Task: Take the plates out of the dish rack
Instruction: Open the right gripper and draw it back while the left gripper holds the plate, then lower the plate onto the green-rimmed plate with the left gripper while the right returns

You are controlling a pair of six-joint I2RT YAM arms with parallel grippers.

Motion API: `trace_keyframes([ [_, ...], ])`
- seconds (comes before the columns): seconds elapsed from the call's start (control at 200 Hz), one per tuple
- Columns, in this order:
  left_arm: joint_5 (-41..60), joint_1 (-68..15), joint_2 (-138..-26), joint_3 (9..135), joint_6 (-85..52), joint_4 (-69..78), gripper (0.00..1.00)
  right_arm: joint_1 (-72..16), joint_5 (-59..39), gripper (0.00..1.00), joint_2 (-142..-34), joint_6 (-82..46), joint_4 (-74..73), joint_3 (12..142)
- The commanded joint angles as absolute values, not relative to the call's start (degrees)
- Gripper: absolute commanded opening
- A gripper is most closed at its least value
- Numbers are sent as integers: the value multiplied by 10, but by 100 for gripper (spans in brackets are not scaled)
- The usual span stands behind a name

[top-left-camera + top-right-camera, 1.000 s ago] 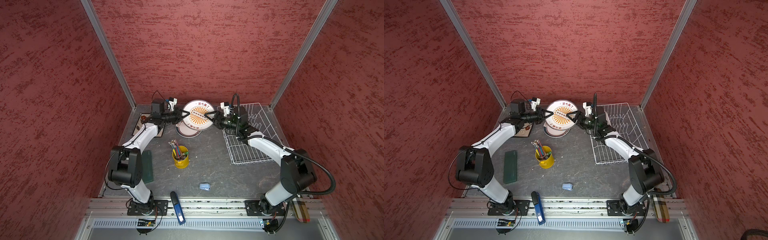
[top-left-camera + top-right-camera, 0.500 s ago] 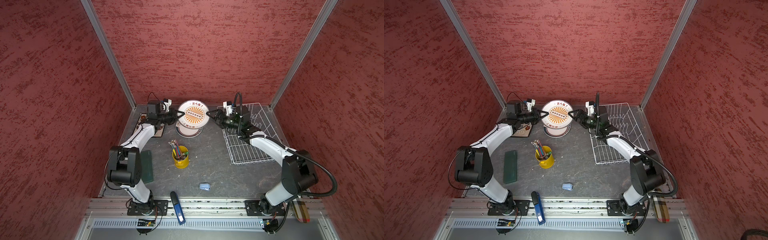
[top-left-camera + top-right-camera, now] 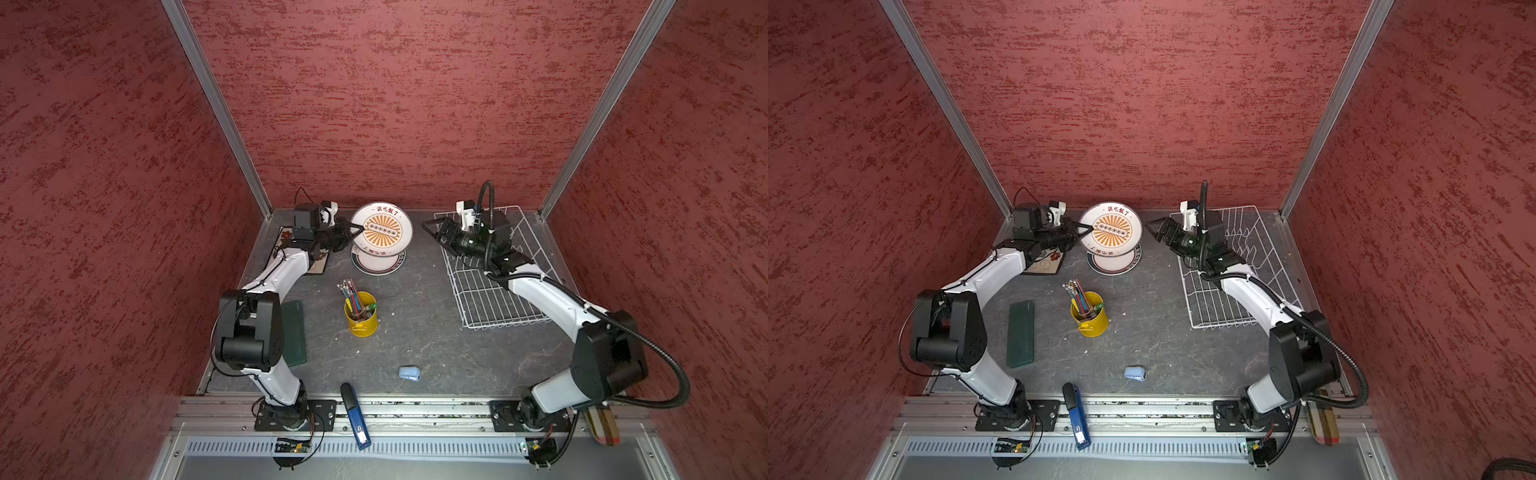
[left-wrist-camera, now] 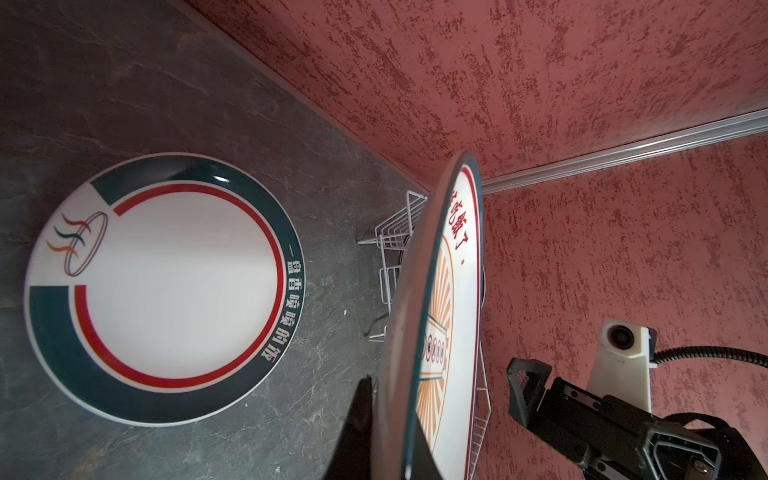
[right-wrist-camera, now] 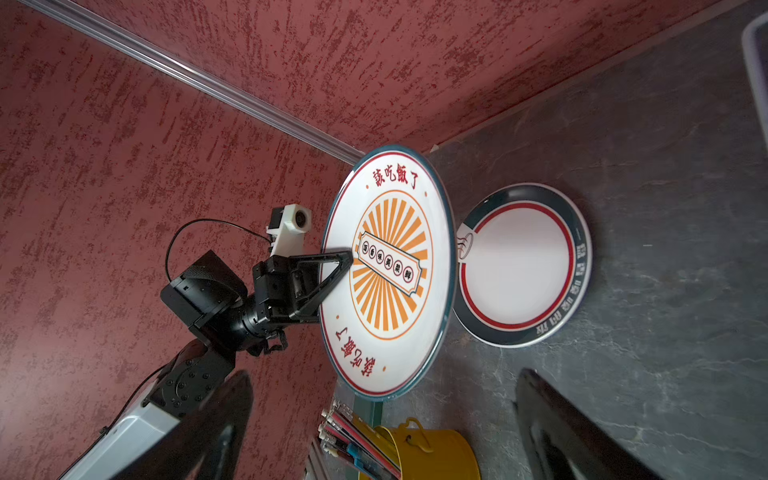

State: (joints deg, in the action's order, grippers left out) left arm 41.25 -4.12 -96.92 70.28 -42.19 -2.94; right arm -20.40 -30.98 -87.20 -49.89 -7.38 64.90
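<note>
My right gripper (image 3: 430,229) has just let go. A second ago it pinched the far rim of the sunburst plate (image 3: 382,230); now its jaws stand wide, drawn back clear of the plate toward the dish rack (image 3: 494,299) behind it. My left gripper (image 3: 358,227) stays clamped on the plate's near rim and carries it alone, tilted, in the air. Directly below it a second round plate (image 3: 376,266) lies flat on the table (image 3: 415,340), and a square plate (image 3: 1044,264) lies under my left wrist. I see no plate in the rack, so I judge the handover done. Only the setting down is left, probably onto the plate beneath.
</note>
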Motion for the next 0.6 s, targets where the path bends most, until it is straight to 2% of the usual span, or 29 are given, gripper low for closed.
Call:
trace_keyframes([
  [0.0,408,-37,-991,707,-418,-11,0,-200,-294,99,-855,-490,-70,639],
  [0.591,385,-34,-1095,729,-398,-10,0,-197,-267,99,-817,-468,-33,626],
])
